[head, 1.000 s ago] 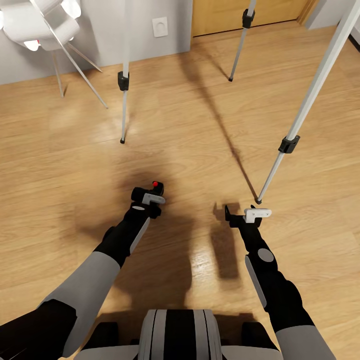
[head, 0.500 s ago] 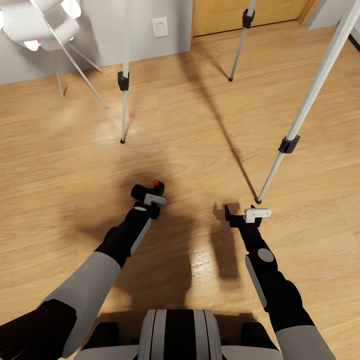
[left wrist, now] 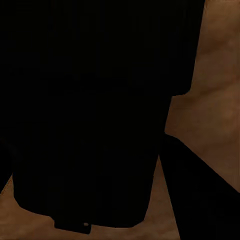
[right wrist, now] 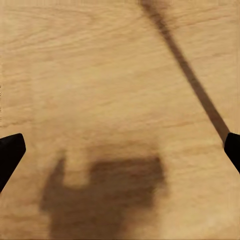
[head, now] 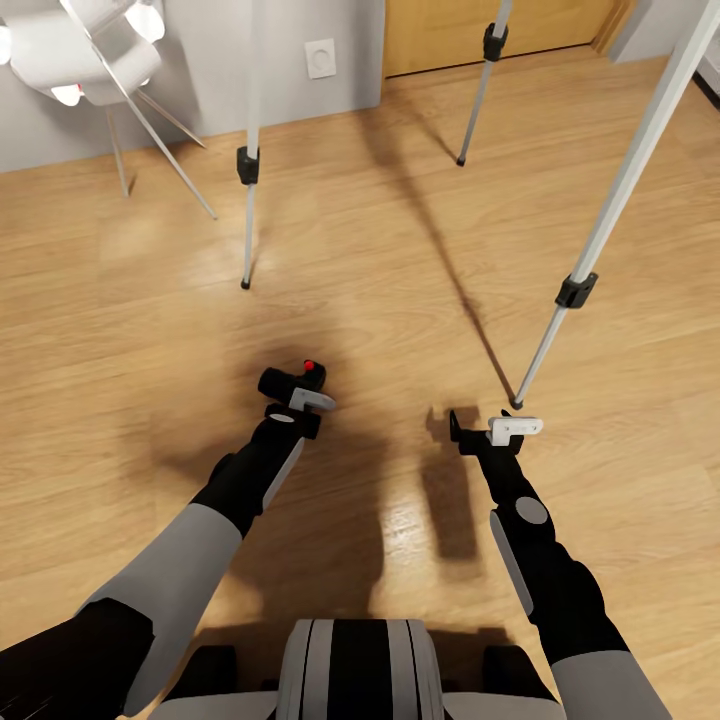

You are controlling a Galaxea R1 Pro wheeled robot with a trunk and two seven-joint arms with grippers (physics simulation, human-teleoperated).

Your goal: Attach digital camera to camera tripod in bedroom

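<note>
The small black digital camera with its red button on top is held above the wood floor, with my left gripper shut on it. Up close in the left wrist view the camera is a dark mass against the floor. Three silver-white legs of the camera tripod stand around the space ahead, a second leg at the left and a third further back; its head is out of view above. My right gripper hangs open near the foot of the right leg, with nothing between its fingertips.
A white spiky floor lamp on thin legs stands at the far left by the grey wall. A wooden door is behind the tripod. Light wood floor spreads between the legs.
My left gripper with the camera has edged slightly left and forward. The head view has shifted a little upward. The right arm has stayed put.
</note>
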